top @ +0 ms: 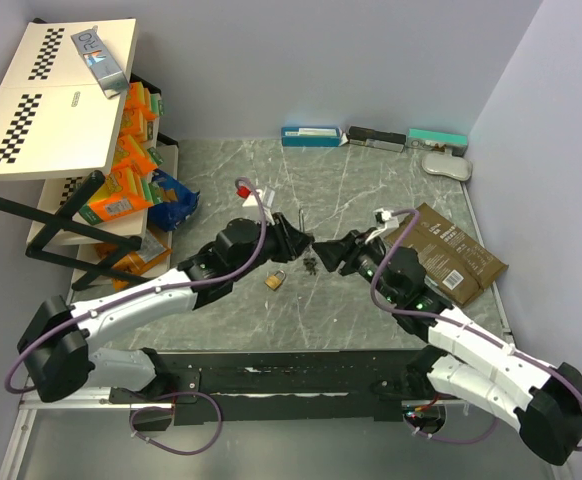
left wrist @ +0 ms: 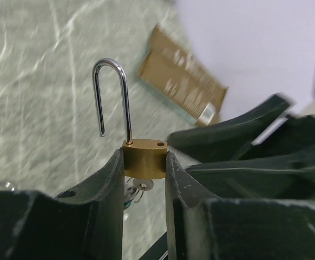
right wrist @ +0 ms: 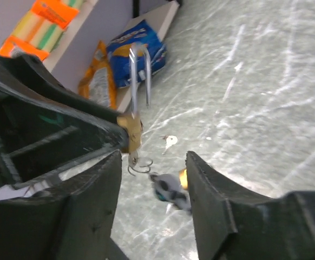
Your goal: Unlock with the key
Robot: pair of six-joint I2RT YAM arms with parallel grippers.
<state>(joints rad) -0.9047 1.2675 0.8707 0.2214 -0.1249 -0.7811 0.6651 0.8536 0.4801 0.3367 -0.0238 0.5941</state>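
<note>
Two grippers meet mid-desk [top: 371, 190]. Left gripper [left wrist: 144, 168], part-closed, pinches the brass padlock [left wrist: 144, 156] by its body; shackle [left wrist: 111, 92] is sprung, one leg free. Right gripper [right wrist: 152, 181], at 3 o'clock of the padlock, has jaws apart and holds nothing. Key [left wrist: 140, 186] hangs under the padlock. Unlock looks done. Next: back right arm off w/o snagging key.

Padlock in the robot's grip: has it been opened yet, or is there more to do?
Looks essentially done: the padlock has its shackle with one leg lifted clear of the brass body. In hand: the left hand clamps that body, and the key bunch dangles beneath it. The right hand is open beside it, holding nothing. Left: probably only setting things down.
</note>
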